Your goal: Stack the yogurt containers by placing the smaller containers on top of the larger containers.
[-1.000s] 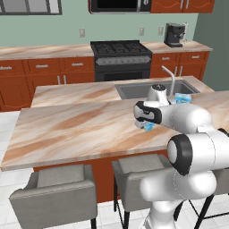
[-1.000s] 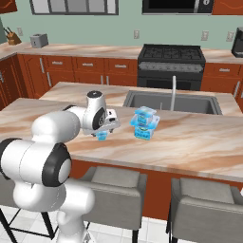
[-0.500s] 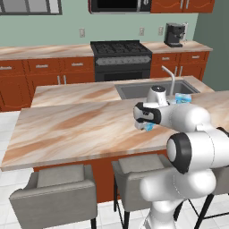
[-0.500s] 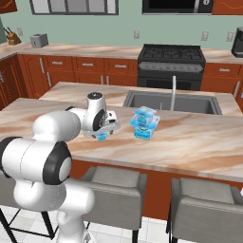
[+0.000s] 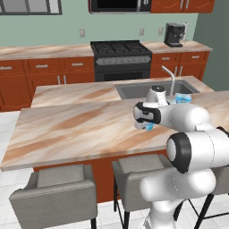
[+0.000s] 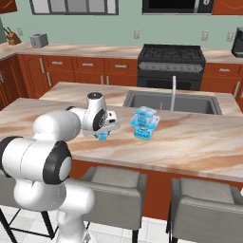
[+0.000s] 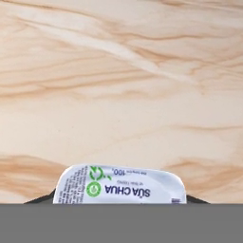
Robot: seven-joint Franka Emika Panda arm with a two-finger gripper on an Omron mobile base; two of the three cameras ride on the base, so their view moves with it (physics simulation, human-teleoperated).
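A small light-blue yogurt container with a white printed lid sits on the marble island counter. It lies between my gripper's dark fingertips, which press against its two sides. In the base views the gripper points down at the counter, with this small tub blue beneath the hand. To its right, two other yogurt containers stand stacked, one on top of the other, in front of the sink; their top peeks over my arm.
The sink with its faucet lies behind the stack. Grey stools stand along the island's near edge. The stove and the coffee machine are on the far counter.
The jaws have closed in from wide open onto the sides of the small tub. The arm and the stacked tubs have stayed where they were.
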